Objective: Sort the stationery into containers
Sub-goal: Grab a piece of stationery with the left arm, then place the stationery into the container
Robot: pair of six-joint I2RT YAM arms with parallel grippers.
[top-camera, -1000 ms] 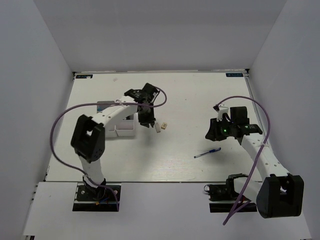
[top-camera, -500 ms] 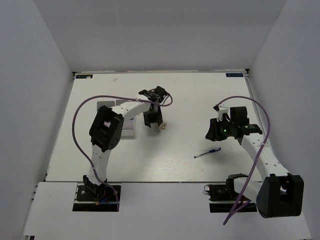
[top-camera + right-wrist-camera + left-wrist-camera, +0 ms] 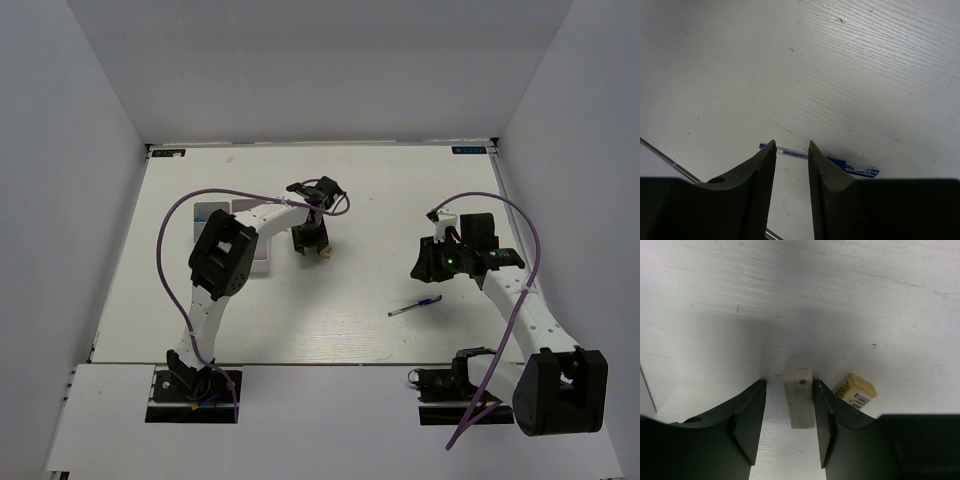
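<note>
In the left wrist view a small whitish block [image 3: 800,399] lies on the table between my left gripper's [image 3: 789,385] open jaws. It touches the right finger [image 3: 826,415], with a gap to the left finger. A small beige block with a barcode label [image 3: 855,390] lies just outside the right finger. From above, the left gripper [image 3: 310,238] sits low over these blocks [image 3: 322,252]. The white organizer tray [image 3: 207,213] is to its left, partly hidden by the arm. My right gripper [image 3: 791,145] is open and empty, hovering over the thin blue pen [image 3: 837,163], which also shows from above [image 3: 415,305].
The left arm's purple cable [image 3: 175,215] loops over the tray. The right arm's cable [image 3: 520,215] arcs near the right wall. The scissors, the highlighters and the pink block are out of view.
The left arm has reached further right, away from the tray, and its gripper has come down around the whitish block. The right arm and the pen have not moved.
</note>
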